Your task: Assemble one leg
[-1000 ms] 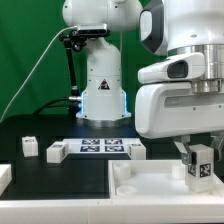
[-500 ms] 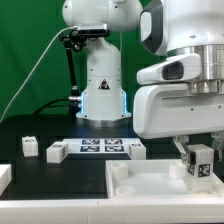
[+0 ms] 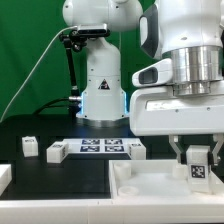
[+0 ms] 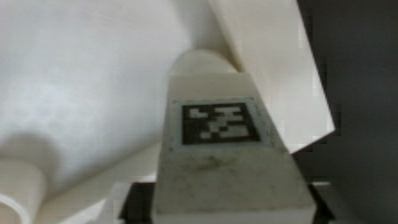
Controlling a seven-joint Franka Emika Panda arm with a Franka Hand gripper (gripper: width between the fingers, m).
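1. Starting with what is cut off: the gripper [image 3: 198, 158] is only partly seen in the exterior view. Its bulky body runs out of the picture at the exterior view's right.
2. Both fingers [image 3: 181, 153] are shown there, and the leg [image 3: 198, 168] sits between them.
3. In the wrist view the leg [image 4: 217, 130] fills the middle. Only dark slivers of the fingers [image 4: 143, 200] are seen beside it, and the picture is blurred.
4. The fingers are clamped on the leg, one at each side, and it is held upright with its tag [image 3: 198, 171] turned toward the exterior camera.
5. The leg is held over the large white tray [image 3: 150, 195], toward the exterior view's right. Whether it touches the tray cannot be told.
6. The tray is cut off by the picture's edges.
7. A white piece [image 3: 4, 178] at the exterior view's left edge is cut off too and cannot be identified.
8. Counted: one gripper, one held leg, one tray and one marker board [image 3: 100, 147].
9. Three small white blocks are counted on the black table [image 3: 60, 188]: one [image 3: 29, 146], a second [image 3: 56, 151] and a third [image 3: 136, 150].
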